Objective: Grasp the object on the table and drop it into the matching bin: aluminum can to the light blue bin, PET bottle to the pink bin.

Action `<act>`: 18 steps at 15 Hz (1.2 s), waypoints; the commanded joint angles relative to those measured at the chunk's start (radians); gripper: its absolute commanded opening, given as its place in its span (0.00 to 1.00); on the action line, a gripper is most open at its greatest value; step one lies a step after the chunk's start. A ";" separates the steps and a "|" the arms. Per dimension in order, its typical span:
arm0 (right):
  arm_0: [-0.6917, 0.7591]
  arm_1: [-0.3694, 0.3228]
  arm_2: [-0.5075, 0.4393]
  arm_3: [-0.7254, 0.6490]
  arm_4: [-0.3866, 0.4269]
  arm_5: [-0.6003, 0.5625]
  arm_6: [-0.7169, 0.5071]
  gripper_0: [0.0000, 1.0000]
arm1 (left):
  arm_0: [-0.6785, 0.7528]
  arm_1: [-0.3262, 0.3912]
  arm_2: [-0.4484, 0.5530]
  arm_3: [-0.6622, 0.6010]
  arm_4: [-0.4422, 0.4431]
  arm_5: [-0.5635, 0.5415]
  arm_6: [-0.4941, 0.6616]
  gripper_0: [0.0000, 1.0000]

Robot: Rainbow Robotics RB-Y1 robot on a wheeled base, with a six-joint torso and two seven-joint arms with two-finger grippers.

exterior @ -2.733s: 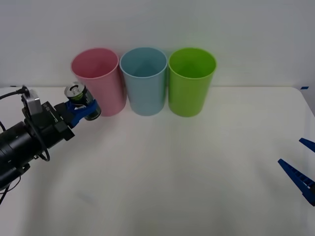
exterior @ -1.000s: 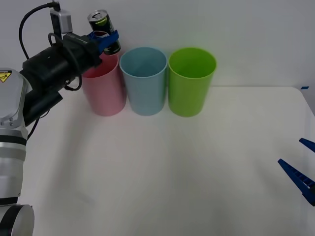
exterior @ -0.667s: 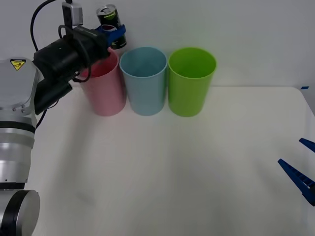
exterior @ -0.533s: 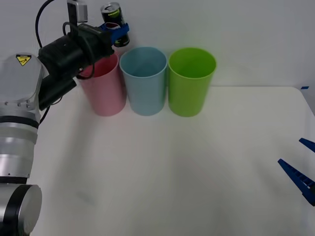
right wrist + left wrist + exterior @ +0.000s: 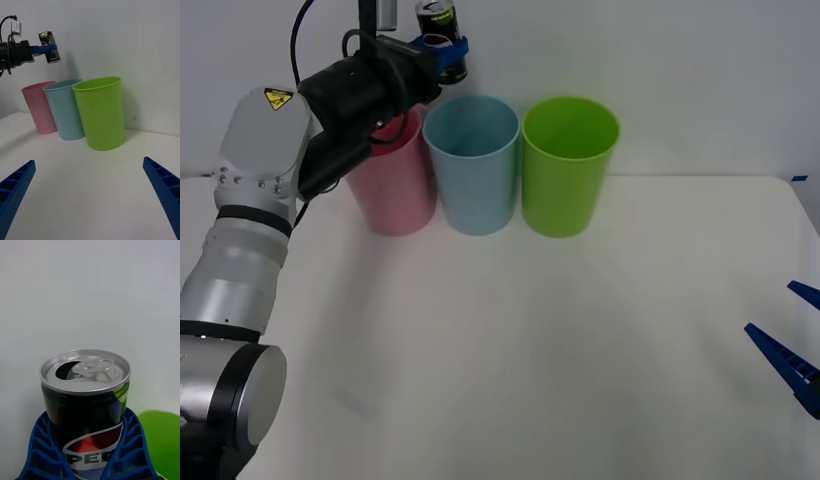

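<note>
Front view: the left end effector (image 5: pixel 442 52) was raised above the row of bins, its blue ribbed fingers clamped on the small dark-sided aluminum can with a silver top (image 5: pixel 440 26). The can sat over the gap between the tall pink plastic bin (image 5: pixel 392 180) and the tall light blue plastic bin (image 5: pixel 472 165), nearer the blue bin's rim on the pink side. A lime green plastic bin (image 5: pixel 569 165) stood just beside the blue one. The right end effector (image 5: pixel 792 345) was parked low at the right edge of the broad white worktop (image 5: pixel 580 350), fingers apart.

Right wrist view: the can (image 5: pixel 50 52) hung well above the bin rims, tilted slightly, and appeared roughly over the pink bin (image 5: pixel 39 108) and light blue bin (image 5: pixel 65 108); its exact line could not be settled from this angle.

Left wrist view: the can (image 5: pixel 86 408) was upright between the fingers (image 5: pixel 41 450), pull-tab end up, gripped around its lower body.

Assessment: the step in hand was carrying the can over the light blue bin. Done well, the can should be centred over that mouth and lowered towards the rim before release; letting go while astride the two rims risks a bounce into the pink bin.
</note>
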 commanded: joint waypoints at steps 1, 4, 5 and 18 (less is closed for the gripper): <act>0.000 0.000 0.000 0.000 0.000 0.000 0.000 1.00 | -0.009 -0.040 0.000 0.004 -0.042 0.035 0.000 0.00; 0.000 0.000 0.000 0.000 0.000 0.000 0.000 1.00 | -0.009 -0.066 0.009 0.002 -0.078 0.044 -0.008 0.00; 0.000 0.000 0.000 0.000 0.000 0.000 0.000 1.00 | -0.010 -0.069 0.009 0.004 -0.083 0.044 -0.008 0.00; 0.000 0.000 0.000 0.000 0.000 0.000 0.000 1.00 | -0.010 -0.075 0.000 0.002 -0.048 0.046 -0.025 1.00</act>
